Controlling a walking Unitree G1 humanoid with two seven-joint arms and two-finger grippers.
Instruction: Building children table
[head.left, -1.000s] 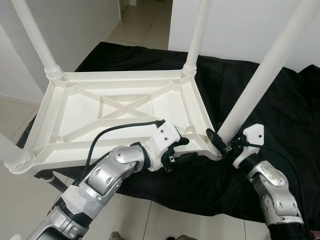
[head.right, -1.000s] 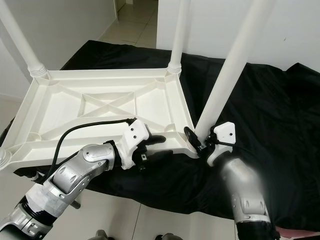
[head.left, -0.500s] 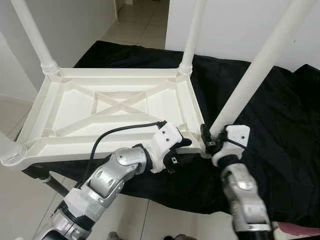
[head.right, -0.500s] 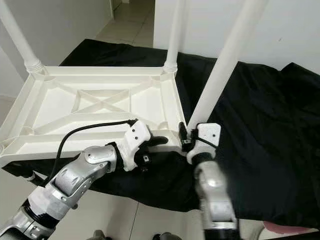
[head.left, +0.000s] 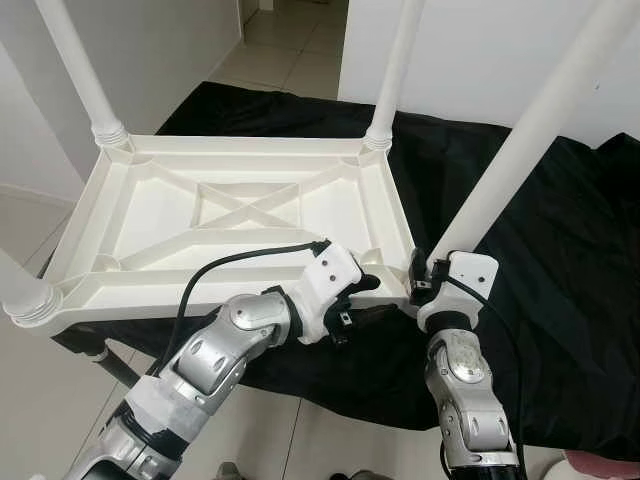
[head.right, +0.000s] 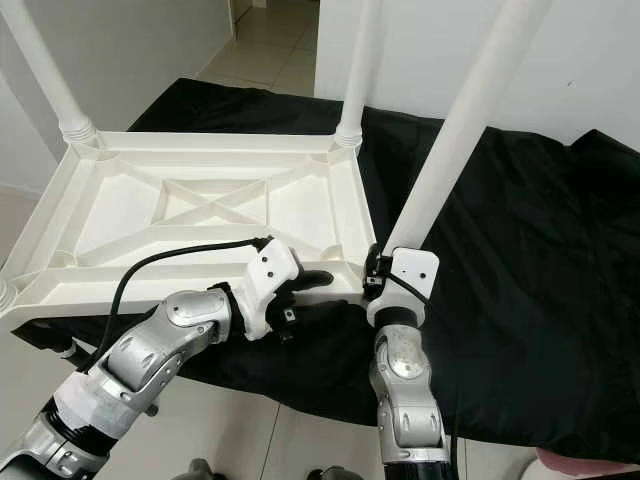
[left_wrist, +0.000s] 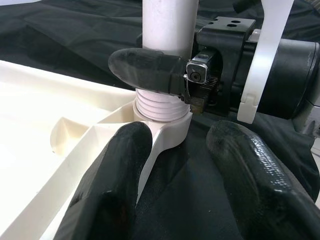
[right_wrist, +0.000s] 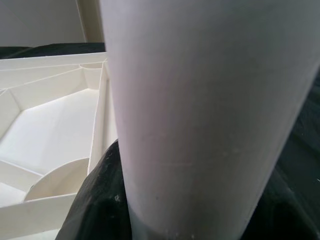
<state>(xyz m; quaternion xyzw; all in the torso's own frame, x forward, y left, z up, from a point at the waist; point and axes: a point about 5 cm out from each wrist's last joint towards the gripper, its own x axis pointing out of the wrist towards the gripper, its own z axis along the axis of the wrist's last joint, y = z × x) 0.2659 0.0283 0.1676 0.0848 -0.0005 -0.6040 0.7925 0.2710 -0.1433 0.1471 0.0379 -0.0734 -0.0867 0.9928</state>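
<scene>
Your right gripper (head.left: 424, 283) sits at lower centre-right of the left eye view, clamped around the base of the near-right table leg (head.left: 520, 150), right where the ribbed end meets the corner socket. In the left wrist view one black finger (left_wrist: 147, 70) wraps the front of that leg just above the threads.

Your left gripper (head.left: 368, 298) is at lower centre, fingers spread, one over the rim of the upturned white tabletop (head.left: 250, 215) and one beneath it, beside the same corner; it grips nothing that you can see.

Compared with half a second ago, the right forearm stands a little more upright under the leg, and the leg leans about as far to the right. A second ago that arm reached in from the far lower right. The left gripper has kept its place on the rim.

The tabletop lies underside-up across the black cloth (head.left: 560, 260), filling the left-centre of the frame, with its other three legs standing up.
</scene>
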